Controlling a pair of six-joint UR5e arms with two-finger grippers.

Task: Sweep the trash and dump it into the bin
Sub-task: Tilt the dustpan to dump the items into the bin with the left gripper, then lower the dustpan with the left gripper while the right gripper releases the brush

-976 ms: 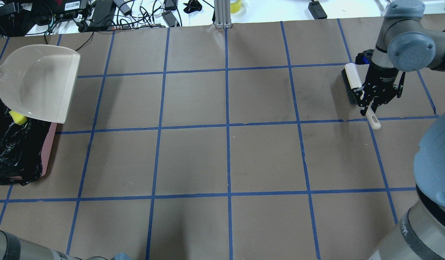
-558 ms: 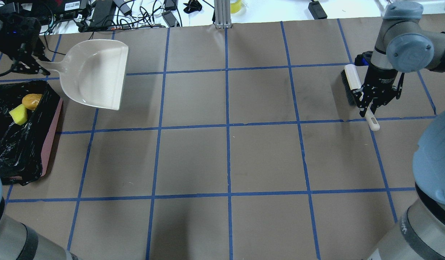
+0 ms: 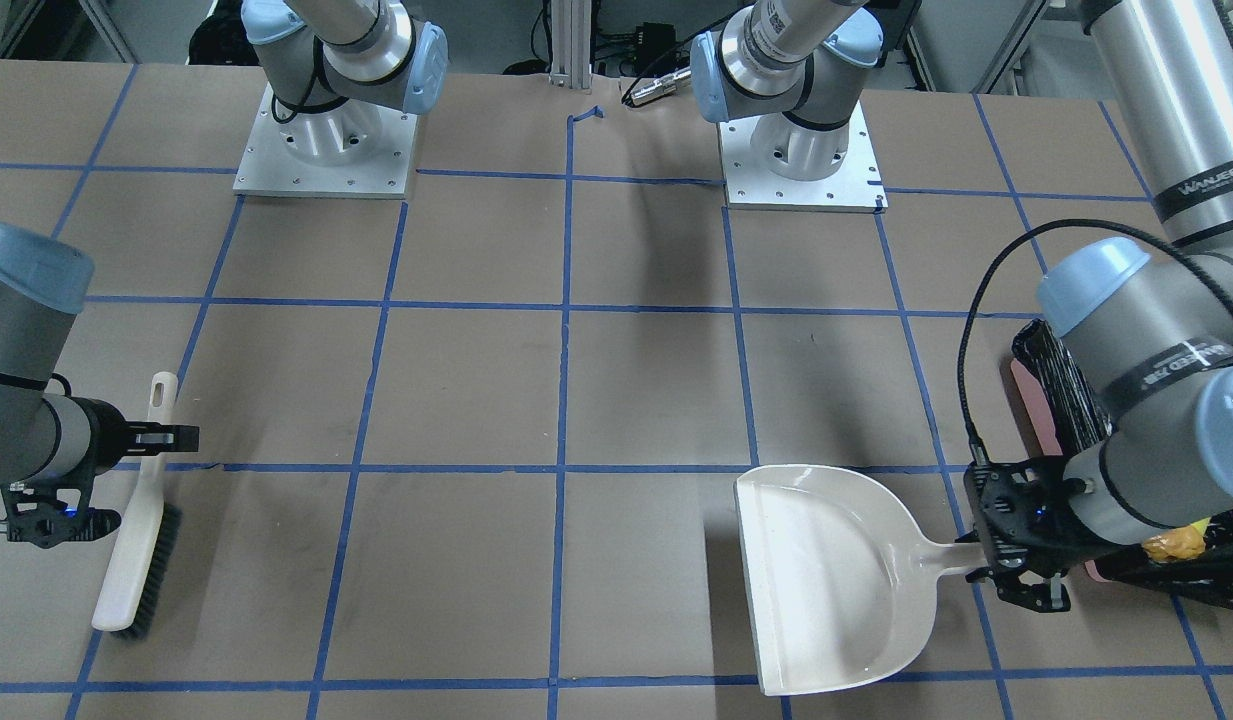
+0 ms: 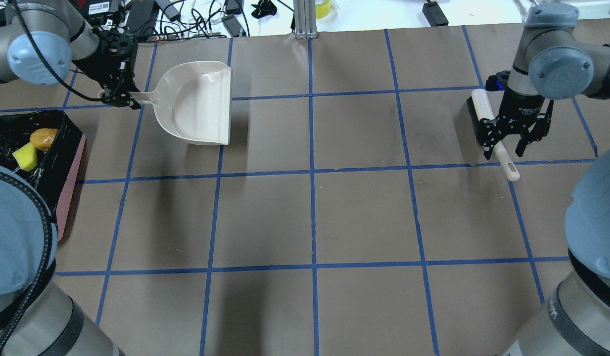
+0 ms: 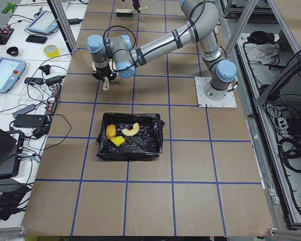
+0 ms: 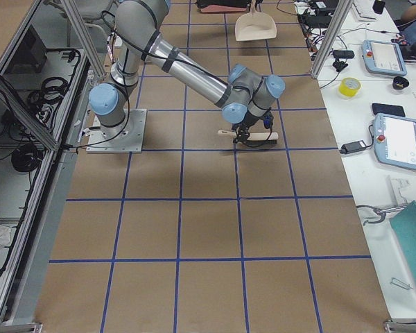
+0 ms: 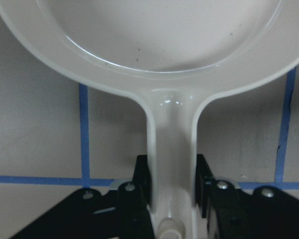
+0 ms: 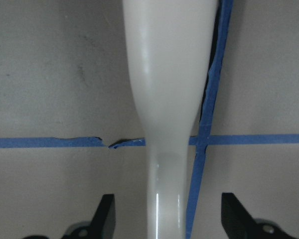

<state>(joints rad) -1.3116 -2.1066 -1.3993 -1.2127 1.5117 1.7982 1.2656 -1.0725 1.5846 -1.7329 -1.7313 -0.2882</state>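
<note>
Table [image 4: 364, 217]: flat brown, gridded with blue tape lines, tape torn at one crossing.
Dustpan [image 4: 201, 104]: cream-white, glossy, plain, a few dark specks inside.
Brush [image 3: 134, 545]: white back and handle, grey-black bristles.
Bin [image 4: 70, 198]: pink rim.
Liner [image 5: 145, 143]: shiny black, crinkled, pale highlights.
Lump [image 4: 43, 138]: golden-brown.
Sponge [image 4: 26, 158]: yellow-green.
Bread [image 5: 130, 129]: pale tan.
Left gripper [image 4: 121, 98] and right gripper [image 4: 504, 150]: matte black, silver screw heads.
Arms [image 3: 1146, 370]: silver-grey tubes, pale blue joint caps, black band with white lettering.
Base plates [image 3: 276, 180]: light grey metal.
Tape roll [image 5: 51, 50]: bright yellow.
</note>
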